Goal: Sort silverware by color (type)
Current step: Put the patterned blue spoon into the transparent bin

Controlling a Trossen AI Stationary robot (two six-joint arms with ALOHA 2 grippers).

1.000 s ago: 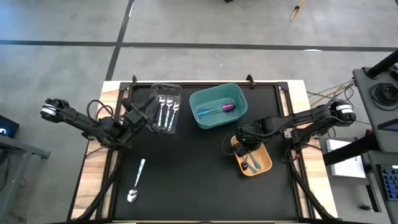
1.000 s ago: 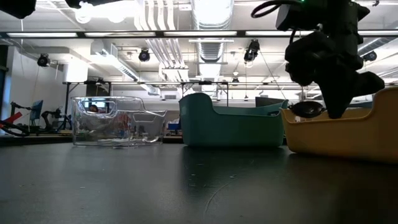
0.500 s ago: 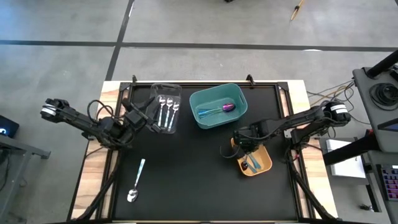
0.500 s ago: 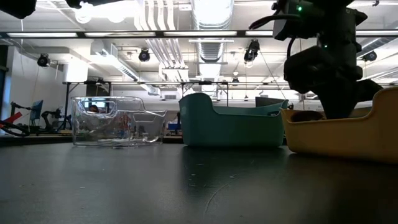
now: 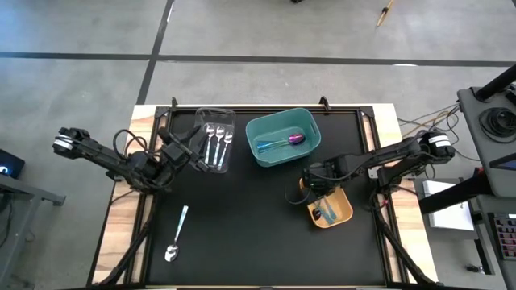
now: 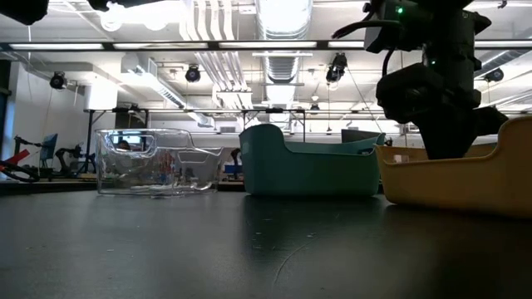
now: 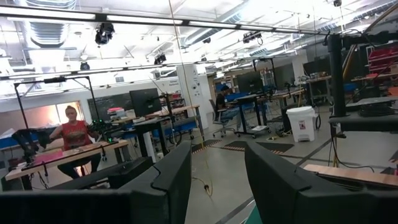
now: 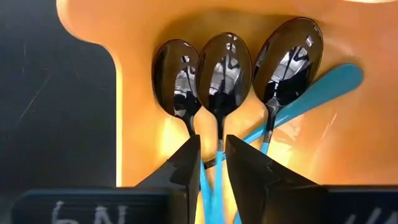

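Note:
Three dark spoons with teal handles lie side by side in the orange bin (image 8: 140, 124): left (image 8: 177, 78), middle (image 8: 222, 71), right (image 8: 289, 59). My right gripper (image 8: 212, 142) points down into that bin (image 5: 343, 211), open by a narrow gap, its fingers on either side of the middle spoon's thin neck. Three silver spoons (image 5: 216, 138) lie in the clear bin (image 5: 229, 163). Purple-blue utensils (image 5: 289, 140) lie in the teal bin (image 5: 258, 125). One silver spoon (image 5: 177, 234) lies on the black table. My left gripper (image 7: 217, 155) is open and holds nothing, raised beside the clear bin (image 5: 193, 143).
The three bins stand across the table, the first two in its far half and the orange one nearer its middle, seen from the side in the low view: clear (image 6: 158, 162), teal (image 6: 307, 162), orange (image 6: 453, 178). The black mat's near half holds the loose silver spoon at its left and part of the orange bin at its right.
My right gripper has sunk into the orange bin. The dark spoon bowl that showed just above the bin's rim in the low view has gone down below the rim and out of that view.

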